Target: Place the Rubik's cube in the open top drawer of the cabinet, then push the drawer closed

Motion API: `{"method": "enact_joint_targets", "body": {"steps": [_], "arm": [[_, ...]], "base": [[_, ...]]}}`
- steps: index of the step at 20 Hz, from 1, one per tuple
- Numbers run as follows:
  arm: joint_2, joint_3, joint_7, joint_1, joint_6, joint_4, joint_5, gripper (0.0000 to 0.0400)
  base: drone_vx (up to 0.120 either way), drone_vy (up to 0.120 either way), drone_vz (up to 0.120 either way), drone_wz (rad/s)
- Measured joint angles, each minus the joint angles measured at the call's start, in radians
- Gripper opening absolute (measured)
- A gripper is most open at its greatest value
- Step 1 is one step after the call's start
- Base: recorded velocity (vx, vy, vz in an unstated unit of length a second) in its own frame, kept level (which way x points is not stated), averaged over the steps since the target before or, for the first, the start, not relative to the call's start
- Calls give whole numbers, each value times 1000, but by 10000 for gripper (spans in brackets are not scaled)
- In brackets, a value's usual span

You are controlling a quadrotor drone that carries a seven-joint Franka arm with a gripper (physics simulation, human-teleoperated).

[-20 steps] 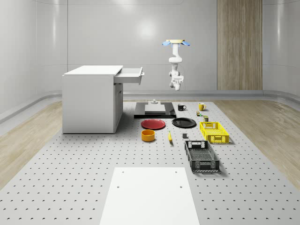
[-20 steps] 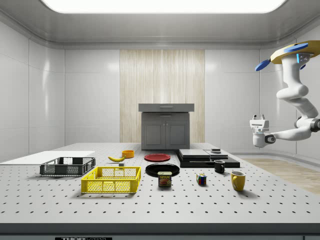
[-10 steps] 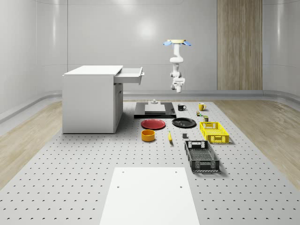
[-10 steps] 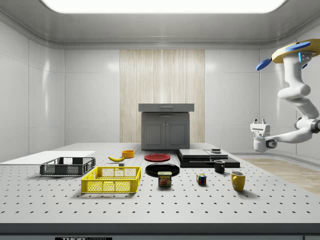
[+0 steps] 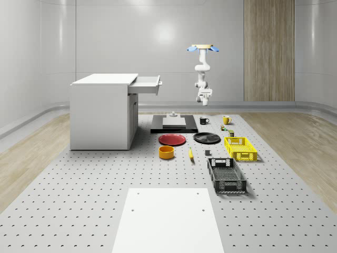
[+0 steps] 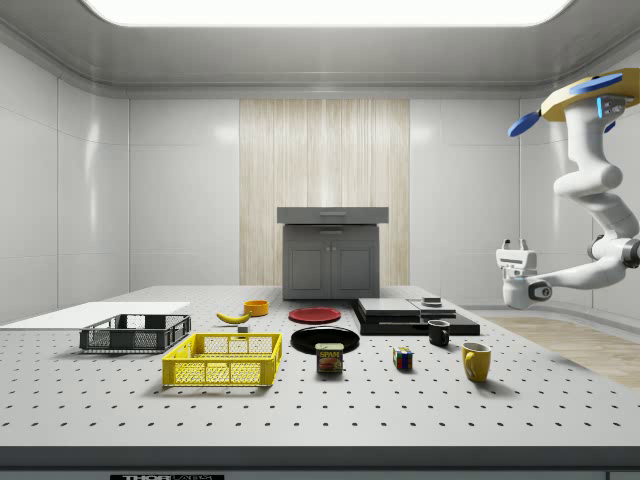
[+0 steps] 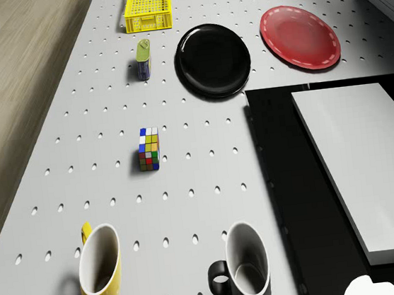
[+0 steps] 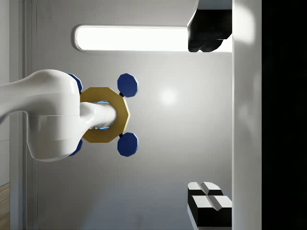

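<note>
My drone has drifted toward the mugs — closer to the cube. The gripper hangs high, holding nothing — fingers look apart.

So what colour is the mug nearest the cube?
Yellow mug; clearest in the drone view.

A gold octagonal drone body is seen against a pale grey surface, with round blue rotors set at its corners. A thick white arm link reaches across in front of the drone body and covers part of it. Beyond the drone body a long bright light panel is seen. Two dark fingers are seen apart from each other, possibly open.
</note>
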Motion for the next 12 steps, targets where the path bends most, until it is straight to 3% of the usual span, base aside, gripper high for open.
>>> {"method": "enact_joint_targets", "body": {"steps": [12], "arm": [[-6, 2, 0, -1, 8, -4, -1, 400]], "base": [[120, 120, 0, 0]]}}
